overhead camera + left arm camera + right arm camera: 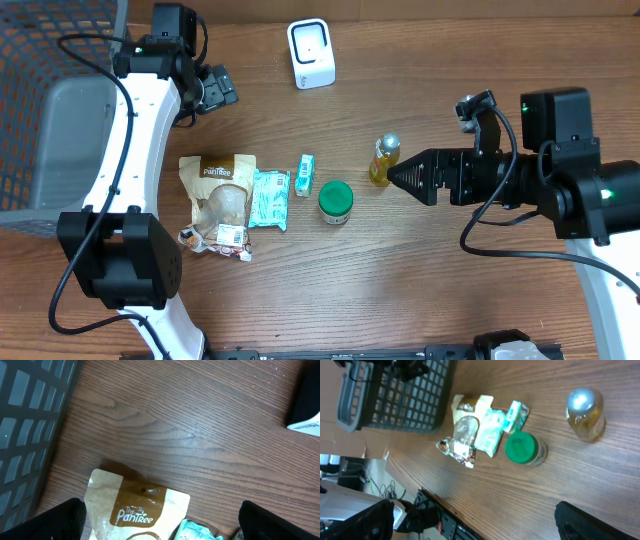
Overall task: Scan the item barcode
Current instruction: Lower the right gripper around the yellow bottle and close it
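Your wood-grain table (450,290) carries the items in a row across its middle: brown pouch (220,195), teal packet (270,198), small box (305,174), green-lidded jar (335,201) and yellow bottle (384,160). The white scanner (311,53) stands near the far edge, and the mesh basket (40,100) is at the left. The left gripper (222,88) and right gripper (400,178) are both spread wide and empty, the right one high above the table.

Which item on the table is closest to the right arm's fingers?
The yellow bottle with the silver cap, ahead of the right fingers. The green-lidded jar and teal packet lie farther off.
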Controlling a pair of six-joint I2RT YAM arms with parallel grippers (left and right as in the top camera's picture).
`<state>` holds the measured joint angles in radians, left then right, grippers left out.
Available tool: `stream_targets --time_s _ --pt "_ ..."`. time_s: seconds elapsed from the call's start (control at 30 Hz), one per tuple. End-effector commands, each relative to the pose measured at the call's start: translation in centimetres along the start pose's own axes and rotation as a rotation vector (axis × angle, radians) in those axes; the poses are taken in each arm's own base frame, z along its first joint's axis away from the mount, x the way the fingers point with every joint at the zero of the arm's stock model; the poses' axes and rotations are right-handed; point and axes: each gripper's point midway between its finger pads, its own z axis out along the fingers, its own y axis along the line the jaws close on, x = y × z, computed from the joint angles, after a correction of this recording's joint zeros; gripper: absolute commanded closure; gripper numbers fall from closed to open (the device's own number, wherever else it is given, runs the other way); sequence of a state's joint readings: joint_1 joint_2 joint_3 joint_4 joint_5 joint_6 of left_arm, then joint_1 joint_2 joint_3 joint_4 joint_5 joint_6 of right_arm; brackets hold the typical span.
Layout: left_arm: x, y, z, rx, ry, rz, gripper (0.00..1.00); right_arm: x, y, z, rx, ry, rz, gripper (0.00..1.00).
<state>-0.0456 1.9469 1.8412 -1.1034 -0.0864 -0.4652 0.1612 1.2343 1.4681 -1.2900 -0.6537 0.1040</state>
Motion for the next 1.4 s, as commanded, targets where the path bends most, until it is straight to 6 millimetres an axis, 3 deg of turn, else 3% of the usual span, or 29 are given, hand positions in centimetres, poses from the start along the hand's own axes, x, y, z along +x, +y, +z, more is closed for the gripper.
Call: stream_targets --time_s 0.0,0.23,0.4,0.73,0.97,1.37 --pt "-0.6 -0.3 -1.0 0.019 -0.026 -0.012 0.0 -0.2 0.2 -0.3 0.036 -0.011 -0.037 0.0" --pt "-0.6 -0.3 -1.0 0.019 -0.026 -0.012 0.0 0.5 0.3 0.6 0.106 0.016 -0.073 0.0" --pt "-0.6 -0.3 -1.0 0.019 -0.026 -0.012 0.01 0.2 -2.5 1.4 0.321 -0.011 0.053 0.0" --pt "-0.6 -0.3 -1.0 0.019 -0.026 -0.012 0.0 0.3 -4.2 4.8 0.402 0.086 0.159 0.0" --pt "-0.6 -0.3 -1.0 0.019 -0.026 -0.012 0.0 0.0 -4.3 4.2 0.46 0.121 0.238 0.0" --pt "-0.6 -0.3 -1.0 0.019 -0.026 -0.012 0.0 -1.2 -4.6 4.4 0.476 0.08 0.22 0.0"
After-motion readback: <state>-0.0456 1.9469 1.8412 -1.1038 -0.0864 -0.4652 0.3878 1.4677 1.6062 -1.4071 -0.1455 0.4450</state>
